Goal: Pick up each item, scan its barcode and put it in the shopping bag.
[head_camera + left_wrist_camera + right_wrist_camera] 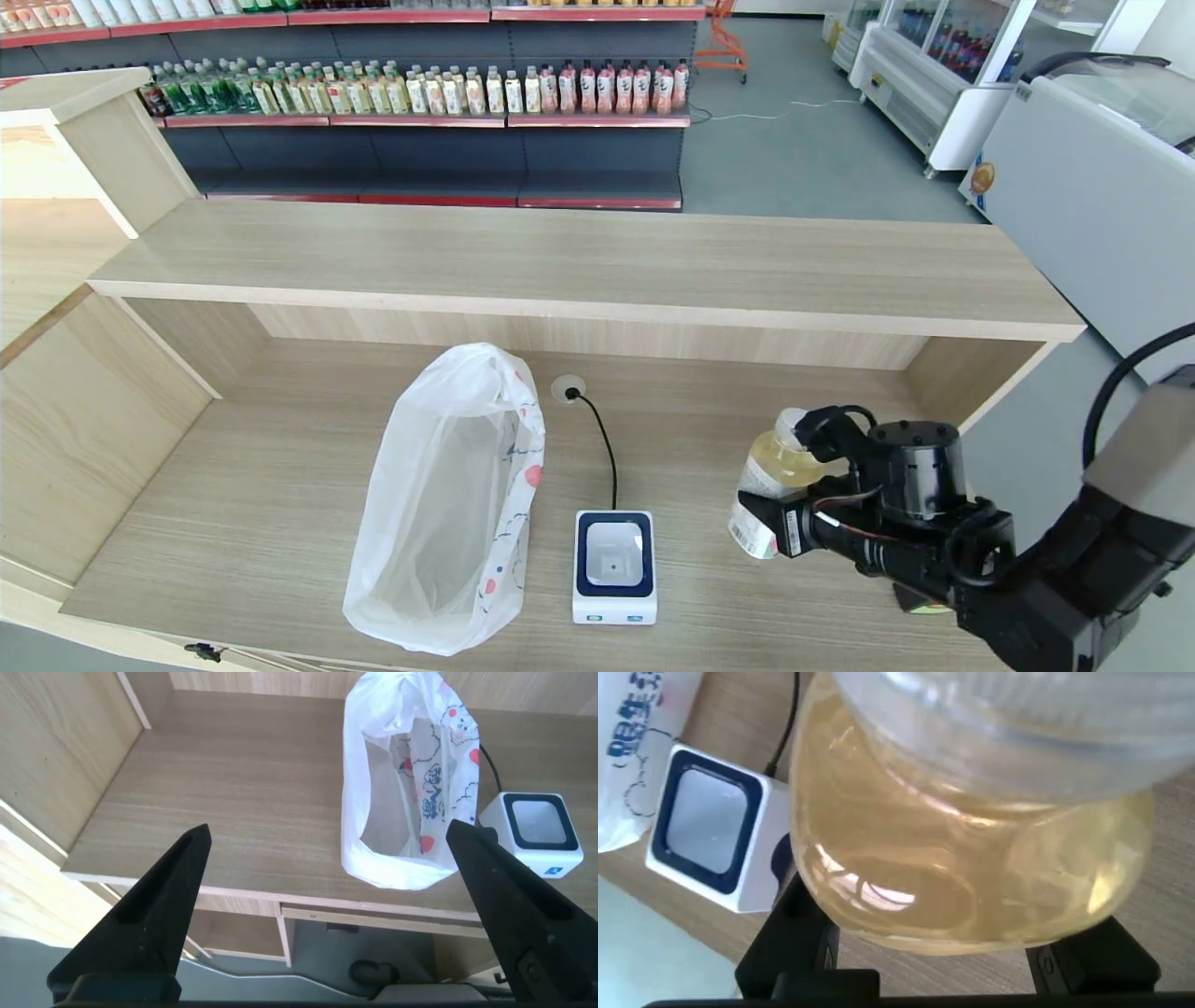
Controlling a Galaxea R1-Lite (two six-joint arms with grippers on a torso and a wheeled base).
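1. Bottle (777,469): you will find it in the lower right of the head view, clear plastic with pale yellow liquid. It is lifted off the counter (280,485) and tilted, with its pale cap toward the back wall and its white label end toward the near edge. A barcode shows on that label. It sits to the right of the scanner, apart from it.

2. Right gripper (794,478): your right arm comes in from the lower right corner. Its dark fingers (799,943) are clamped on the bottle, one on each side of the body.

3. Left gripper (327,905): the fingers are spread wide with nothing between them. It hangs over the counter's near edge, with the bag and scanner beyond it.

4. Shopping bag (448,504): lower centre-left of the head view. It is translucent white plastic with small red and blue print, standing on the counter with its mouth gaping upward.

5. Scanner (613,565): just right of the bag, a white box with a dark blue frame round its upward-facing window. A black cable (605,453) runs from it to a round port (568,387) in the counter.

6. Background: store shelves (420,93) of drinks along the top of the frame, and chest freezers (1092,159) in the upper right.
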